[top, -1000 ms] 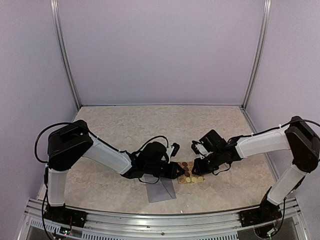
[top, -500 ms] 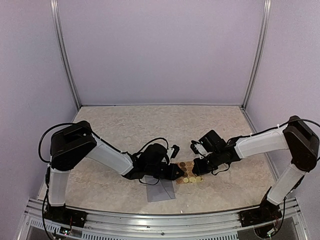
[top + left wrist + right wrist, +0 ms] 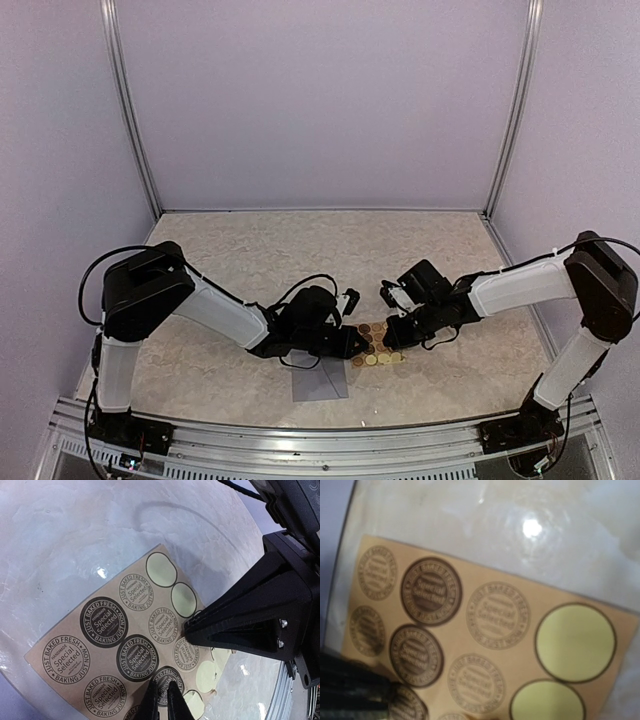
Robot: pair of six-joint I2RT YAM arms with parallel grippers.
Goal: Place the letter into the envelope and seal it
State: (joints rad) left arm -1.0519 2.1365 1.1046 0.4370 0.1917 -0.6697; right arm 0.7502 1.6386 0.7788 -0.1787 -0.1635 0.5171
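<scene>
Marbled beige table (image 3: pixel 250 250) runs back to plain lavender walls (image 3: pixel 320 100); both arms reach low toward its middle and their tips nearly meet. Between them lies a tan sticker sheet (image 3: pixel 139 622) printed with round labels, some dark, some pale; several peeled spots (image 3: pixel 161 570) show bare yellow at its near side. The left gripper (image 3: pixel 162 696) has its fingers drawn together, their tips on a dark label at the sheet's left edge; whether they pinch anything I cannot tell. The right gripper (image 3: pixel 189 628) comes in opposite it as a black wedge, fingers closed to one point pressing on the sheet, just beyond the left tips. The envelope (image 3: pixel 322 382) lies flat on the table just in front of the left gripper, toward the arm bases, apart from the sheet; its far edge is covered by the left wrist. The right wrist view is blurred; only the labels and the left gripper's dark fingers at its lower left corner can be made out.
</scene>
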